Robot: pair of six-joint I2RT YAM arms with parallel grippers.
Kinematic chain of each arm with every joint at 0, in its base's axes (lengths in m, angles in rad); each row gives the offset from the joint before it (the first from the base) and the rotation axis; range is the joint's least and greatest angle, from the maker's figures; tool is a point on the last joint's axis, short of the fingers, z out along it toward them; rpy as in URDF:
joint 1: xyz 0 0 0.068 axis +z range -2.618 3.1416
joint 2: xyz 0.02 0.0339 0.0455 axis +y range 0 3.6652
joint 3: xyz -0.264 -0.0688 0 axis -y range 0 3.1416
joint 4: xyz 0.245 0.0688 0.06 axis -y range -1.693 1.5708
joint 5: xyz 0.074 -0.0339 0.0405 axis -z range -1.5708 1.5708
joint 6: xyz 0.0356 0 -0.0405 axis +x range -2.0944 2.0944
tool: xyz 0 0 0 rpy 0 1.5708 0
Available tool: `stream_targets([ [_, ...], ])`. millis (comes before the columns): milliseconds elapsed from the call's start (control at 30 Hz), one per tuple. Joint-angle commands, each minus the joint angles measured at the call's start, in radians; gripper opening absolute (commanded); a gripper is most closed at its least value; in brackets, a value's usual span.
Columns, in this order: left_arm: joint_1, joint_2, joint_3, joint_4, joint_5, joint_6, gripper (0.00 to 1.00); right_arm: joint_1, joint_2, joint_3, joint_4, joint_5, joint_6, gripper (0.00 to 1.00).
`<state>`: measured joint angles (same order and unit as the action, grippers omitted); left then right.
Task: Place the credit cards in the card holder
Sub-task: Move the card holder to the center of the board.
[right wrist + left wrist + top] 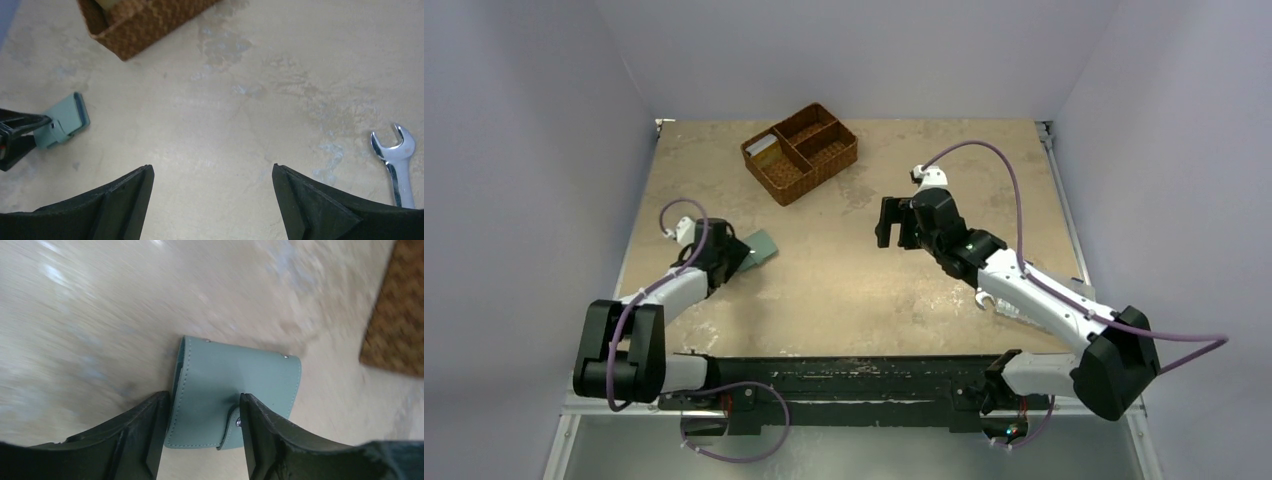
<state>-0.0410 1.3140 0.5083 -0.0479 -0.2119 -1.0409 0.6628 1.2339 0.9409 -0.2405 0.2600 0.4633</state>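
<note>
The teal card holder (235, 375) is folded shut with its snap tab closed, at the left of the table (762, 247). My left gripper (205, 405) grips its near end, one finger at its left edge and the other by the snap. It stays sharp while the table blurs. It also shows in the right wrist view (65, 122). A pale credit card (762, 146) lies in the left compartment of the wicker basket (824, 160); other cards are hidden. My right gripper (886, 222) hangs open and empty over bare table (212, 170).
The brown three-compartment basket stands at the back centre, and its corner shows in the right wrist view (145, 22). A silver wrench (397, 160) lies on the table to the right of my right gripper. The table's left edge (629, 250) is close to my left arm.
</note>
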Motion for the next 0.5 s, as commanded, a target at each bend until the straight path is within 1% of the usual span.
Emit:
stream_targets([
  [0,-0.174,0.072,-0.059,0.003,0.075,-0.097,0.52,0.001,0.014,0.017,-0.040,-0.033,0.005,0.99],
  [33,-0.222,0.081,-0.057,0.007,0.071,-0.113,0.52,0.001,0.015,0.007,-0.032,-0.041,0.007,0.99],
  [200,-0.533,0.138,-0.018,0.032,-0.016,-0.213,0.52,0.001,0.037,-0.029,-0.001,-0.061,0.021,0.99],
  [233,-0.588,0.160,-0.001,0.071,-0.011,-0.222,0.52,0.001,0.045,-0.031,0.000,-0.069,0.021,0.99],
  [333,-0.734,0.227,0.098,0.088,0.001,-0.211,0.54,-0.003,0.067,-0.034,-0.010,-0.099,0.021,0.99],
  [400,-0.789,0.250,0.153,0.124,0.054,-0.141,0.55,-0.024,0.063,-0.062,0.016,-0.161,0.017,0.99],
  [467,-0.800,0.221,0.168,0.179,0.101,-0.065,0.56,-0.073,0.038,-0.121,0.084,-0.291,0.014,0.99],
])
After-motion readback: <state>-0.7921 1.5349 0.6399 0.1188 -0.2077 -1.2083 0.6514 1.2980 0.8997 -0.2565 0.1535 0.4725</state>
